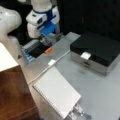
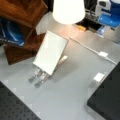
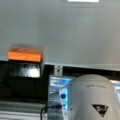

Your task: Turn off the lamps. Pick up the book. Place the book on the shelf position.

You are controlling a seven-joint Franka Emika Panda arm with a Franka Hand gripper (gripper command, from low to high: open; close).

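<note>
The white book [image 1: 56, 91] [image 2: 51, 52] leans on a slotted metal stand [image 2: 37, 77] near the table's middle, binding holes along one long edge. The lamp shade [image 2: 68, 10] glows bright white; in a front view it shows at the left edge [image 1: 5, 58]. The reddish-brown wooden shelf block [image 1: 15, 95] [image 2: 23, 11] stands beside the book. My gripper [image 1: 47, 38] hangs under the blue and white wrist at the table's far edge, above an orange block [image 1: 48, 50] and far from the book. Nothing shows in it. No fingers appear in the wrist view.
A black-topped box [image 1: 97, 48] [image 2: 107, 100] with silver sides fills one side. A white cable with an inline switch [image 1: 51, 62] [image 2: 103, 53] crosses the table; a white tab sticks out from the box. The orange block [image 3: 24, 55] sits at the table edge.
</note>
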